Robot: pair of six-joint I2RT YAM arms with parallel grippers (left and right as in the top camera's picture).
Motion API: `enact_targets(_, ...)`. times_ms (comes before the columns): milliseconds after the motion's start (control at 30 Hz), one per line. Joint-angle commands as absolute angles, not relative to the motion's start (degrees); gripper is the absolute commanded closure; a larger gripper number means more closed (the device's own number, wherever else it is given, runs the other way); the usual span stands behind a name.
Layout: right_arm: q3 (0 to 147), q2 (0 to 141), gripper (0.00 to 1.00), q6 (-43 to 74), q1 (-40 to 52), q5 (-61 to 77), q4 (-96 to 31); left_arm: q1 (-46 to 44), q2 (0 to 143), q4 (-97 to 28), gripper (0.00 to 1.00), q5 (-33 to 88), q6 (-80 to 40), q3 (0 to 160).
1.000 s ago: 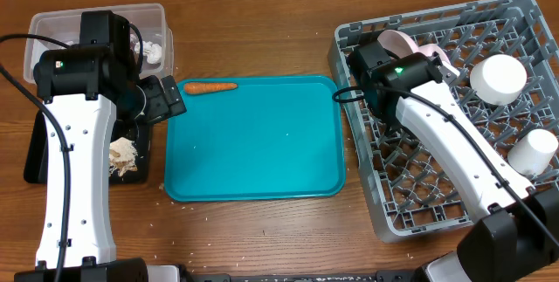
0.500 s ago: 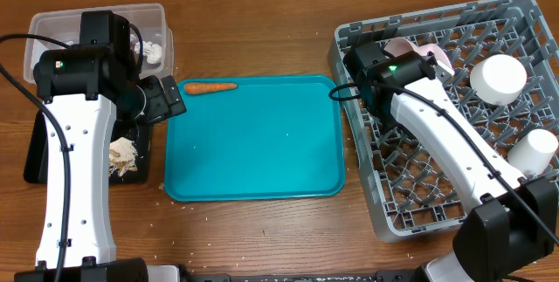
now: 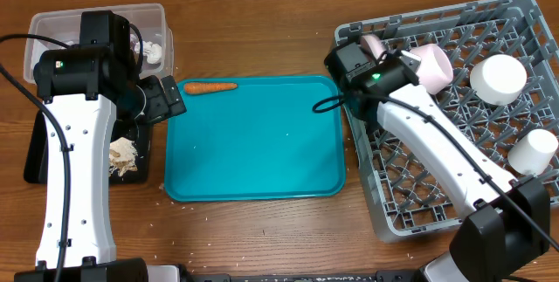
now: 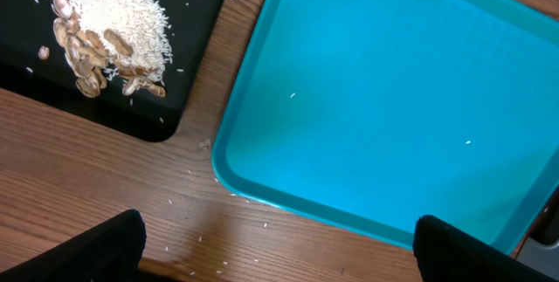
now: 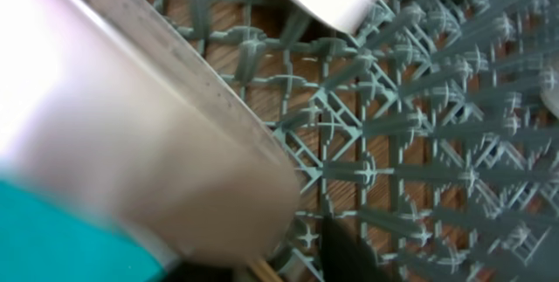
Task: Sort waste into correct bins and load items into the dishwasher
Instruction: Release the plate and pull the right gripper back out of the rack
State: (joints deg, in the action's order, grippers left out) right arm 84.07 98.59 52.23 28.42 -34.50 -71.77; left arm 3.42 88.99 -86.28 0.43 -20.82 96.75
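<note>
Now | right gripper [image 3: 395, 55]: at grey dish rack [image 3: 524, 7] back-left corner, jaw gap hidden, cannot tell | pink cup [image 3: 430, 65]: on its side inside rack, just beside it | left gripper [image 4: 279, 256]: wide apart, empty | risk: fingers snagging cup on retreat could roll it over rack wall.

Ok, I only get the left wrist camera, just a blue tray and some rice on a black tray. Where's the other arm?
Observer: The right arm reaches over the grey dish rack, on the teal tray's other side.
Operator: What's in the rack?
Observer: A pale pink cup near the arm's tip, and two white cups.
Operator: Any more rubbish?
Observer: Yes, a whitish scrap lies in the clear tub by the table's far left corner.
</note>
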Motion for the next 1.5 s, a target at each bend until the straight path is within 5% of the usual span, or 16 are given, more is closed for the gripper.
enact_targets(0,84.03,98.50,0.51,47.72,29.26,-33.87,-72.62,3.64,88.99,-86.54,0.00,0.64,-19.68,97.23)
enact_targets(300,85.52,95.70,0.48,47.72,29.30,-33.69,-77.58,3.64,89.01,-86.56,0.00,0.67,-19.68,97.21)
enact_targets(433,88.12,91.29,0.24,45.45,29.28,-31.77,-78.56,3.64,89.01,-86.56,0.00,0.67,-19.68,97.23)
enact_targets(733,91.79,82.43,0.01,24.73,22.17,-13.34,-73.52,3.62,89.01,-86.59,0.00,0.73,-19.68,97.23)
enact_targets(933,91.79,82.85,0.00,9.91,13.91,5.21,-69.56,3.27,89.01,-86.00,0.00,3.90,-18.35,97.23)
enact_targets(1167,91.79,85.71,0.00,9.72,7.11,6.57,-65.54,-0.27,89.91,-84.09,0.00,4.95,-14.68,97.21)
enact_targets(1467,91.79,86.48,0.00,9.82,1.65,6.52,-77.60,-1.26,90.70,-94.63,0.00,3.88,-12.23,96.07)
